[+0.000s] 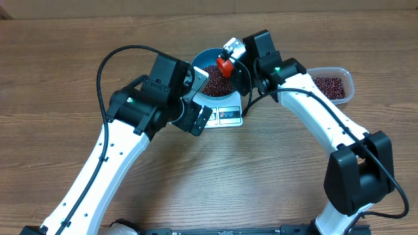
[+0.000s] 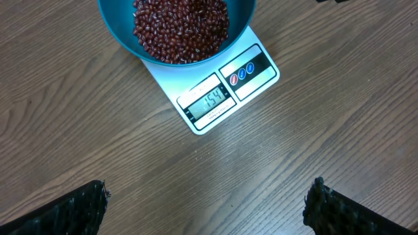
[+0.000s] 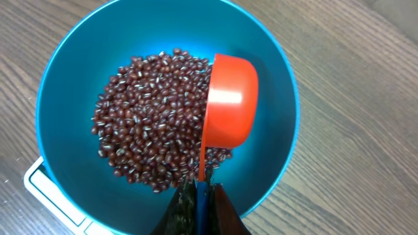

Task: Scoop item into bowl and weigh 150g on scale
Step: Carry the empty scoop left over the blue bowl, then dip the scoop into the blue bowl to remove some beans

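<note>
Right gripper point(image 3: 199, 192) clenched on the handle of the orange-red scoop point(image 3: 228, 108), which is tilted on edge over the red-brown beans point(image 3: 144, 140) heaped in the blue bowl point(image 3: 274, 176). Bowl sits on the white scale point(image 2: 219, 108); display reads 154. Left gripper point(image 2: 206, 209) spread wide, empty, near the scale.

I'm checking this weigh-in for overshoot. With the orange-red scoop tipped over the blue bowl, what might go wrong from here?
1. The display of the small flat white scale seems to read 154, past target; more dark red-brown beans from the orange-red plastic scoop would worsen it.
2. The scoop hangs low inside the round blue bowl; bumping it could shift the bowl or falsify the reading.
</note>
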You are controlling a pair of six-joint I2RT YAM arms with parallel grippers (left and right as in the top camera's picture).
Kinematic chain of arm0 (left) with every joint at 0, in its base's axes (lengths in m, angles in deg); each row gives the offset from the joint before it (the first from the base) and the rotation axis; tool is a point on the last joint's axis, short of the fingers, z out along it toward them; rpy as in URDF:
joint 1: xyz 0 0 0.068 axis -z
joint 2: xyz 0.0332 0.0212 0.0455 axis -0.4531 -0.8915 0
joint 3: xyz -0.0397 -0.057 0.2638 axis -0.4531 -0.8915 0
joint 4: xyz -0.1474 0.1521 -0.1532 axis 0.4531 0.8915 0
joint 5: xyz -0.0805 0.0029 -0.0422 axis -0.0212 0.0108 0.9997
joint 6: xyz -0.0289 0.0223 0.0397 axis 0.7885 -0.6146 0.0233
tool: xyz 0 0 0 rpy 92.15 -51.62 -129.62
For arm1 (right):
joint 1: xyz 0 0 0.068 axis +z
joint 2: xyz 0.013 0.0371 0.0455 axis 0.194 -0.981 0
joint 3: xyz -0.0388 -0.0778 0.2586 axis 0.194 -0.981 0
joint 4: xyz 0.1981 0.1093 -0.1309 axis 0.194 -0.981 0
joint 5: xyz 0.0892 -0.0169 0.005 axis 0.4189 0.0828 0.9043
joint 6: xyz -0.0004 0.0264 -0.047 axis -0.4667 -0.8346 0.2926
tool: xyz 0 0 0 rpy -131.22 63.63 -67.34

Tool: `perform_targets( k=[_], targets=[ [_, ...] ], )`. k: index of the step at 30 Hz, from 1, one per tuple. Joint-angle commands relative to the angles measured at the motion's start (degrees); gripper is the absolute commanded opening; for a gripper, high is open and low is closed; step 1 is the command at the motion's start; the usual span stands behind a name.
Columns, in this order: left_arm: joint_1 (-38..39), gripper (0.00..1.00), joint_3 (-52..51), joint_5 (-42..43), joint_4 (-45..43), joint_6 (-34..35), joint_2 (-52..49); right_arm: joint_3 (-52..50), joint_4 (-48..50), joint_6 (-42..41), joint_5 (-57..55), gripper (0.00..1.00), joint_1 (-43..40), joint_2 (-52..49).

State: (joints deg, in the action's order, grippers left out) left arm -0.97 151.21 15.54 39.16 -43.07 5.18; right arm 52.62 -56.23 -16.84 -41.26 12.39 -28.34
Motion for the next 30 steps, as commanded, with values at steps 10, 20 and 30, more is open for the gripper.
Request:
perform_targets(
  k=[10,20,30],
  targets=[
    [-0.04,1.00,-0.42,0.85,-0.17,-1.27,-0.39,-0.15,1.01,0.42,-1.38,0.04,0.39,-1.42],
    [-0.04,1.00,-0.42,0.85,-0.17,-1.27,-0.39,-0.09,-0.96,-0.33,-0.70,0.04,1.99,-2.25],
    [-0.04,1.00,-0.42,0.85,-0.17,-1.25,-0.39,0.02,-1.38,-9.55,5.73,0.04,0.22,-1.90]
  ],
)
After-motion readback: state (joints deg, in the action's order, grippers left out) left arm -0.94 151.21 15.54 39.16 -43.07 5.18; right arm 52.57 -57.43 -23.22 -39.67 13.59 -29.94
